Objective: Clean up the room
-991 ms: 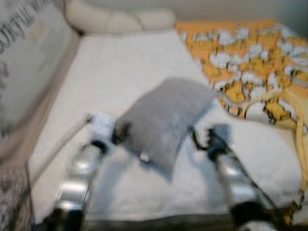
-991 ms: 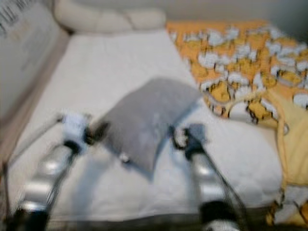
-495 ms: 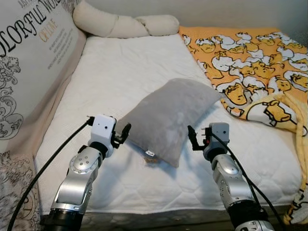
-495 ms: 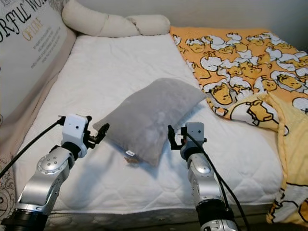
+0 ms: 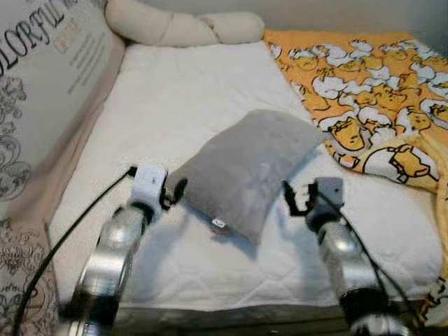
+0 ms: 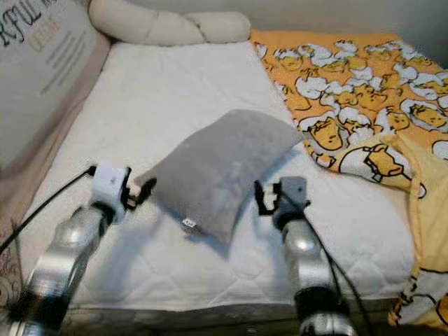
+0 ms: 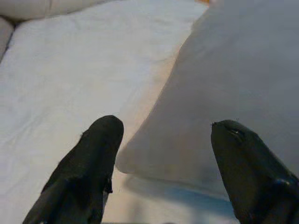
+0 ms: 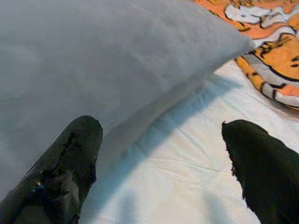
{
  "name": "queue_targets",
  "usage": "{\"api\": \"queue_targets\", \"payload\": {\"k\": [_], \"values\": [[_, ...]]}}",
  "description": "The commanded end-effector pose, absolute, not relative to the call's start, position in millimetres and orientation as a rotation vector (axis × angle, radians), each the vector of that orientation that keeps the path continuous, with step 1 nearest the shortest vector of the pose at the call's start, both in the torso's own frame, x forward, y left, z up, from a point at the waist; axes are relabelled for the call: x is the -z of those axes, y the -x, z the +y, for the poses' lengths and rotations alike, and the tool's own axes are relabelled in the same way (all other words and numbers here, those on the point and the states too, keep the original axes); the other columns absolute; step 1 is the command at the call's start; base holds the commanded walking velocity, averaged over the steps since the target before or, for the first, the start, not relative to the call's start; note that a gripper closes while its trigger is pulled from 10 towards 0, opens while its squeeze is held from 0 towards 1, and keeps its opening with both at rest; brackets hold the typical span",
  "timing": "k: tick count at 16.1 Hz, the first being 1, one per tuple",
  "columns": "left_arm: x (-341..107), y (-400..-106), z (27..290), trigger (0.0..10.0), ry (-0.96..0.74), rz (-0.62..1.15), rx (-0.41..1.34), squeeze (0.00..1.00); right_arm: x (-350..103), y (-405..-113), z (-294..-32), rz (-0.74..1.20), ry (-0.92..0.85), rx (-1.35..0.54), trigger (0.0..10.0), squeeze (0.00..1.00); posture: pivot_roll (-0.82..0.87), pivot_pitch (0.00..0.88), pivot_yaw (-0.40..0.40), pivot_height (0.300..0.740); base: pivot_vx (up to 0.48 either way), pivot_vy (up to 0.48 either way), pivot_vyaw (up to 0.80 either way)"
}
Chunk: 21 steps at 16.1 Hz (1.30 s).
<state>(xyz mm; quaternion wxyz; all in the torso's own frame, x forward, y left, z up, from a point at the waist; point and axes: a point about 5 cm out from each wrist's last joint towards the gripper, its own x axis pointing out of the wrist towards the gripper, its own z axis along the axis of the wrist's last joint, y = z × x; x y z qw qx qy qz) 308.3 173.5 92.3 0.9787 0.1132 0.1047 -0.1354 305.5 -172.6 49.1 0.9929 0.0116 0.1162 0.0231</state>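
Note:
A grey pillow lies slantwise on the white mattress. My left gripper is open just off the pillow's near left corner, and the left wrist view has that corner between the two fingers. My right gripper is open beside the pillow's right edge, a short gap away. In the right wrist view the pillow rises past one finger, with bare sheet between the fingers. A small white tag sticks out at the pillow's near edge.
An orange blanket with a cartoon print covers the bed's right side and drapes over the edge. A cream knotted cushion lies along the far end. A large printed cushion leans at the left. The mattress's front edge runs just below my arms.
The view has shifted and sharpened after the blur a second ago. My right gripper sits slightly farther from the pillow's side than half a second ago. The pillow has not moved.

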Motion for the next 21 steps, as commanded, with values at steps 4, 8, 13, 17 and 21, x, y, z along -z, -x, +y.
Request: {"api": "queue_targets", "payload": {"k": [4,8,13,17,21], "values": [[-90,-343,178,10.0,-0.342,0.278,0.233,0.0,-48,-318,-184,0.321,0.049,-0.033,10.0,0.0,-0.07,0.0,-0.029,0.74,0.0,0.0,0.0],[-66,-352,180,10.0,-0.382,0.421,0.101,0.0,-46,-331,-173,0.402,0.056,-0.063,10.0,0.0,-0.11,0.0,-0.015,0.74,0.0,0.0,0.0],[-61,-350,135,10.0,-0.108,0.423,0.407,0.0,-47,-337,-145,0.4,-0.058,-0.159,10.0,0.0,-0.08,0.0,-0.032,0.74,0.0,0.0,0.0],[-60,-333,112,10.0,-0.072,0.43,0.847,0.0,-47,-337,-143,0.409,-0.156,-0.18,10.0,0.0,-0.07,0.0,-0.03,0.74,0.0,0.0,0.0],[-73,-328,106,10.0,-0.007,0.376,1.047,0.0,-50,-333,-144,0.401,-0.255,-0.356,10.0,0.0,-0.06,0.0,-0.02,0.74,0.0,0.0,0.0]]}}
